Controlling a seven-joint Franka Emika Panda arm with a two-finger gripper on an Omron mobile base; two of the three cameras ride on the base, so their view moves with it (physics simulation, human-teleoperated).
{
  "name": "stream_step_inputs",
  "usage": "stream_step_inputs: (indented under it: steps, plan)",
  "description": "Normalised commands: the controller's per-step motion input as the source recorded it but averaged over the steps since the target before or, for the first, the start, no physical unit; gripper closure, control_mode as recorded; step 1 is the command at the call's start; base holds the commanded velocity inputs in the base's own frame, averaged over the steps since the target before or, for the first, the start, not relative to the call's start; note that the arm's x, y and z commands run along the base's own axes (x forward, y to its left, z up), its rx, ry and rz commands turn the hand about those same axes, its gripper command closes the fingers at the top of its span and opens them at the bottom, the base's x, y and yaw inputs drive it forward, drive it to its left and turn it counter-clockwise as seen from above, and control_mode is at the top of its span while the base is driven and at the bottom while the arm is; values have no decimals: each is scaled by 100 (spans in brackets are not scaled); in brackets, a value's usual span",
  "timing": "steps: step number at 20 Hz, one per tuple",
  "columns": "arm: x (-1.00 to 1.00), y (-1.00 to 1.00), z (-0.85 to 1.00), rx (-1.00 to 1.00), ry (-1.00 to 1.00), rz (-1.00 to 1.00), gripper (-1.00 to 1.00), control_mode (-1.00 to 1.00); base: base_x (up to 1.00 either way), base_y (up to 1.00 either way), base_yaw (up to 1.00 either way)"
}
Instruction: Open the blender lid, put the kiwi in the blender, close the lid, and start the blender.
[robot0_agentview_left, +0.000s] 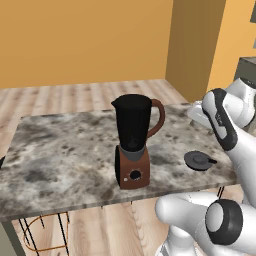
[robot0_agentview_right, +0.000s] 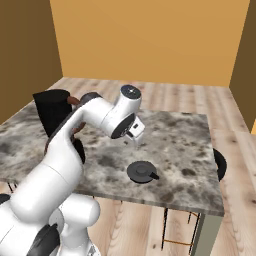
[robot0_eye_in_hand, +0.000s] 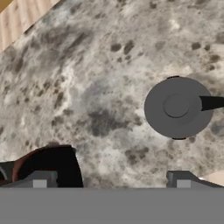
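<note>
The blender (robot0_agentview_left: 132, 145) stands upright near the front edge of the marble table (robot0_agentview_left: 50, 150), its black jar open at the top. The blender lid (robot0_agentview_left: 199, 160) lies flat on the table to the blender's right, knob up, also seen as a dark disc (robot0_agentview_right: 141, 171) (robot0_eye_in_hand: 177, 108). My gripper (robot0_agentview_right: 136, 137) hangs a little above the table beyond the lid, open, with nothing between its fingers. In the hand view the gripper (robot0_eye_in_hand: 111, 181) points down at bare marble, with the lid up and to the right and the blender's base at lower left. The kiwi is out of view.
A wire-legged stool (robot0_agentview_left: 45, 232) stands under the table's near edge, and a dark stool seat (robot0_agentview_right: 220, 165) shows at its right end. Orange walls (robot0_agentview_left: 85, 40) rise behind the wooden floor. My own arm crosses in front of the blender (robot0_agentview_right: 52, 112) in the right base view.
</note>
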Motion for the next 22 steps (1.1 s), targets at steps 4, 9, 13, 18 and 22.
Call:
stream_step_inputs:
  steps: [4, 9, 13, 18, 22]
  plan:
    - [22, -56, -94, 0, 9, 0, -100, -100, 0, 0, 0]
    - [23, -44, -74, 0, 11, 0, -100, -100, 0, 0, 0]
    - [26, -23, -43, 0, 13, 0, -100, -100, 0, 0, 0]
    - [33, -2, -29, 0, 11, 0, -100, -100, 0, 0, 0]
    - [32, -2, -41, 0, 11, 0, -100, -100, 0, 0, 0]
